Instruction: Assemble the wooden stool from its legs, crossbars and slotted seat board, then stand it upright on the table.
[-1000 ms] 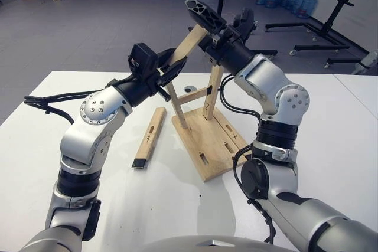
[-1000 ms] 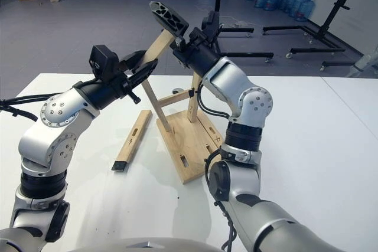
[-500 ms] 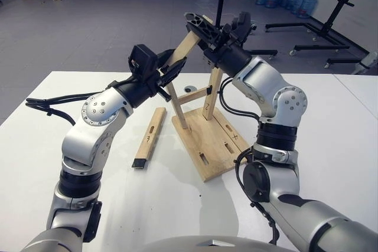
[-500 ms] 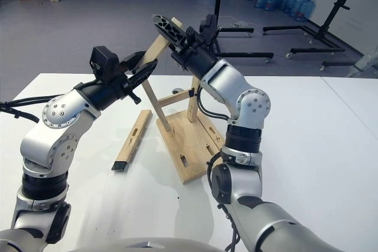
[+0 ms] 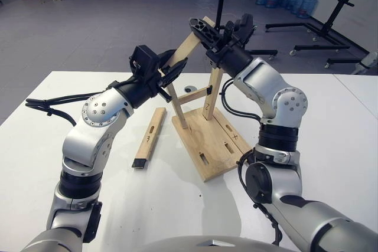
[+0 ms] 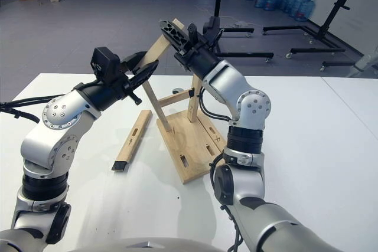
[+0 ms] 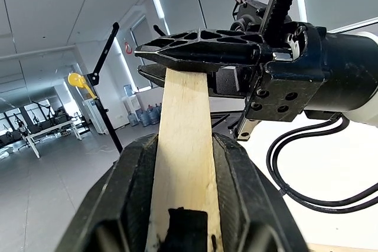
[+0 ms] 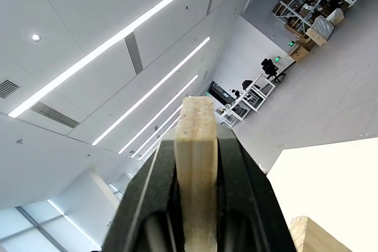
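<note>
Step in hand, as I judge it: bringing the next member to the half-built frame.

Location of parts: the seat board [image 5: 204,146] lies flat on the table [image 5: 331,122] at the centre of the head view, slots up; the near leg [image 5: 177,107] and the far leg [image 5: 214,92] stand in it, joined by a crossbar [image 5: 196,94]; a loose leg [image 5: 150,134] lies flat just left of the board.

Grip state: the held bar [image 5: 188,44] slants through the upper centre of the frame, above the standing legs; the left gripper [image 5: 177,65] pinches its lower part; the right gripper [image 5: 202,28] pinches its upper end; each wrist view shows wood clamped between the fingers. I cannot tell whether the bar's lower end touches the near leg.

Procedure I would follow:
1. Drive both arms as one unit; any difference between them twists the bar in the jaws.
2. Square the bar's end to its slot before applying load.
3. Press along the bar's own axis; a sideways push is likely to rack the two legs, which appear held by their slots and the crossbar alone.
4. Release one end only once the joint looks seated.
</note>
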Tool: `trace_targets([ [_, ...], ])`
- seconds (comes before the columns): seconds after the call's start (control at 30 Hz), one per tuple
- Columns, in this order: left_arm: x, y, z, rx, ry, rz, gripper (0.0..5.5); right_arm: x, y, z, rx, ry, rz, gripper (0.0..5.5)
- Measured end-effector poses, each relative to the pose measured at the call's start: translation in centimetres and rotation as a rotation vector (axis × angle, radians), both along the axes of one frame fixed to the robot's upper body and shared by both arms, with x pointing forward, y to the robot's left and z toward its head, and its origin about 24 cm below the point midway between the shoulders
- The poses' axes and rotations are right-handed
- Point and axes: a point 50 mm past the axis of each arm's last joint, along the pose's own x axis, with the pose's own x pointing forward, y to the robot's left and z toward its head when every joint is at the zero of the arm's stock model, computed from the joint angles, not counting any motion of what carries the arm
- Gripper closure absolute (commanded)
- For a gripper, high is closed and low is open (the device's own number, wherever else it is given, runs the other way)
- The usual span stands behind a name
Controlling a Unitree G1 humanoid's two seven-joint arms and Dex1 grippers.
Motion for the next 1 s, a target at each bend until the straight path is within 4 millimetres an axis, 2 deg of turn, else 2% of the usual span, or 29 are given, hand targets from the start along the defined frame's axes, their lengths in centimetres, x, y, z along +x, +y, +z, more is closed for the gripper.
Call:
trace_targets([
  [0.23,0.2,-0.2,-0.6,-0.027,0.059,-0.003,2.65,0.1,0.1,-0.7,-0.057,-0.012,-0.017,5.11],
  [0.33,0.2,1.1,0.1,-0.052,0.039,0.039,2.18,0.6,-1.0,-1.5,-0.113,-0.017,-0.085,5.11],
  [0.37,0.4,1.7,0.5,-0.099,0.045,0.042,2.01,0.5,-1.8,-1.6,-0.128,-0.029,-0.121,5.11],
  [0.47,2.2,4.1,4.5,-0.357,0.009,0.069,1.57,-0.8,-6.5,-2.7,-0.179,-0.048,-0.3,5.11],
  [0.53,3.3,7.2,5.9,-0.529,0.006,0.195,1.35,-2.0,-9.8,-2.9,-0.229,-0.08,-0.407,5.11],
  [0.6,4.1,10.3,5.3,-0.65,0.053,0.356,1.32,-3.4,-13.2,-2.8,-0.278,-0.106,-0.521,5.11],
  [0.67,4.7,11.9,4.5,-0.713,0.097,0.446,1.32,-4.7,-15.4,-2.8,-0.306,-0.115,-0.598,5.11],
  [0.73,5.1,12.6,3.9,-0.738,0.129,0.495,1.32,-5.3,-16.6,-3.2,-0.354,-0.113,-0.633,5.11],
  [0.83,5.1,12.6,3.5,-0.713,0.119,0.538,1.32,-4.4,-16.8,-4.6,-0.442,-0.094,-0.615,5.11],
  [0.97,4.9,13.2,0.5,-0.655,0.179,0.628,1.32,-2.9,-15.6,-8.0,-0.528,-0.02,-0.533,5.11],
  [1.0,4.9,13.2,0.4,-0.648,0.179,0.636,1.32,-2.8,-15.4,-8.8,-0.534,-0.002,-0.518,5.11],
])
